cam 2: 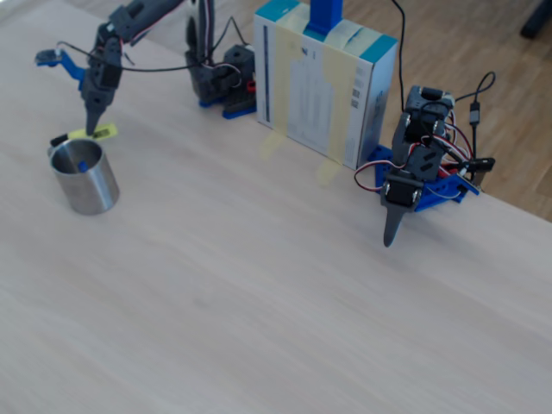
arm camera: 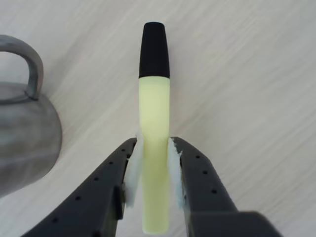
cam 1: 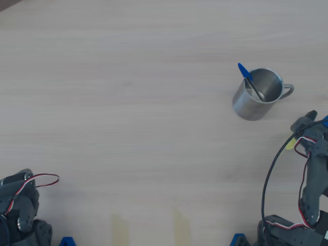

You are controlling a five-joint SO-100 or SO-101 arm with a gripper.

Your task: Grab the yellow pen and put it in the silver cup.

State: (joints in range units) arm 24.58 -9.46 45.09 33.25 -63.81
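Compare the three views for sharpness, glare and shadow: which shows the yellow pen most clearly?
Wrist view: sharpest, yellow pen fills the frame between the pincer pads, soft even light. Overhead view: pen nearly hidden by the arm; silver cup casts faint shadow. Fixed view: pen tiny and soft.

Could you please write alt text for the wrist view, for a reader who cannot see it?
The tool grips the yellow pen between white-padded fingers, black cap pointing away from the camera. The silver cup, handle showing, sits at the left edge on the pale wooden table.
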